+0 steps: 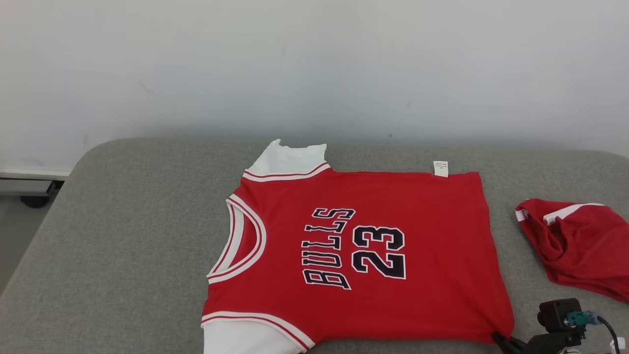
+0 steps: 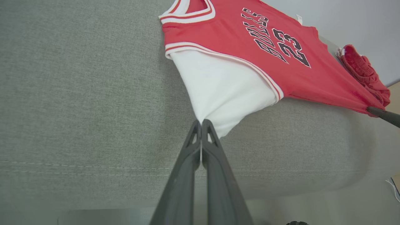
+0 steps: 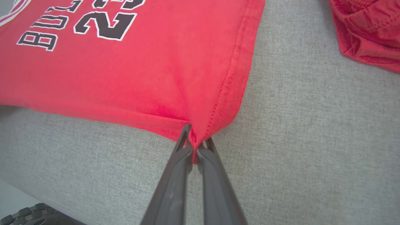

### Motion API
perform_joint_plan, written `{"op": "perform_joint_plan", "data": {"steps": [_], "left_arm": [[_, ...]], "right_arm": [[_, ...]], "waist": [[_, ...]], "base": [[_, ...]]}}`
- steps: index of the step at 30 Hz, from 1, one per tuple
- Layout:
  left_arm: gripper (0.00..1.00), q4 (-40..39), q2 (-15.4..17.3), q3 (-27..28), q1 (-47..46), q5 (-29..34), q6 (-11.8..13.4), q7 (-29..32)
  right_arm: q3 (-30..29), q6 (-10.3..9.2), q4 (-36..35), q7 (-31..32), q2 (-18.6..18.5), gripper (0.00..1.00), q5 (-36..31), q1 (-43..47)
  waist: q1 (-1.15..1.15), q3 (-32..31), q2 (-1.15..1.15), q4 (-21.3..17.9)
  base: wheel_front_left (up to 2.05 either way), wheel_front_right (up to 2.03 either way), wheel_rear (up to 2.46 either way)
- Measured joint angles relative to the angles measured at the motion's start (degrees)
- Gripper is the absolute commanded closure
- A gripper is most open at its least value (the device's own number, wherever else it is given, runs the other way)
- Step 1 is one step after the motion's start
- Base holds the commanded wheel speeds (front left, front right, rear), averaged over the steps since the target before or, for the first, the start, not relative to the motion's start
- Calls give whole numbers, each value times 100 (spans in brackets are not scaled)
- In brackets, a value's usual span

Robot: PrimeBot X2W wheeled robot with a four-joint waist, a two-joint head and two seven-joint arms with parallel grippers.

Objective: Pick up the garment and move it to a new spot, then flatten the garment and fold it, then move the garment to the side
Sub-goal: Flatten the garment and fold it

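The garment is a red jersey with white sleeves and black "BULLS 23" lettering, spread flat on the grey padded surface. In the left wrist view my left gripper is shut on the tip of the near white sleeve, which is drawn to a point at the fingertips. My right gripper is shut on the near red hem corner, with cloth bunched between its fingers. The head view shows that gripper at the jersey's bottom right corner.
A second red cloth item lies crumpled at the right of the surface, close to the jersey's hem side. A pale wall rises behind the surface. Both grippers' fingertips are over the surface, in from its front edge.
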Motion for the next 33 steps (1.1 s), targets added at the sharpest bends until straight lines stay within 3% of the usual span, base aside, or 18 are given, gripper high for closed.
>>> {"op": "perform_joint_plan", "data": {"steps": [9,19,20,21,33], "left_arm": [[100,-511,25,91,222,-170,7,386],[100,-383,-130,299,218,-169,7,771],[85,-370,-185,402,218,-140,7,773],[0,-374,-198,434,218,-140,7,775],[0,-662,-318,995,237,-115,8,727]], "right_arm": [[-40,-243,-386,352,-92,100,53,347],[-29,-405,-611,610,-136,97,58,376],[-41,-449,-661,623,-136,60,60,419],[-43,-452,-676,657,-137,0,71,435],[-467,-445,-1339,699,-77,0,725,570]], "waist": [[1,12,1,33],[1,78,1,65],[1,92,1,66],[1,99,1,66],[1,135,2,38]], "base": [[0,0,0],[0,0,0],[0,0,0],[0,0,0],[0,0,0]]}}
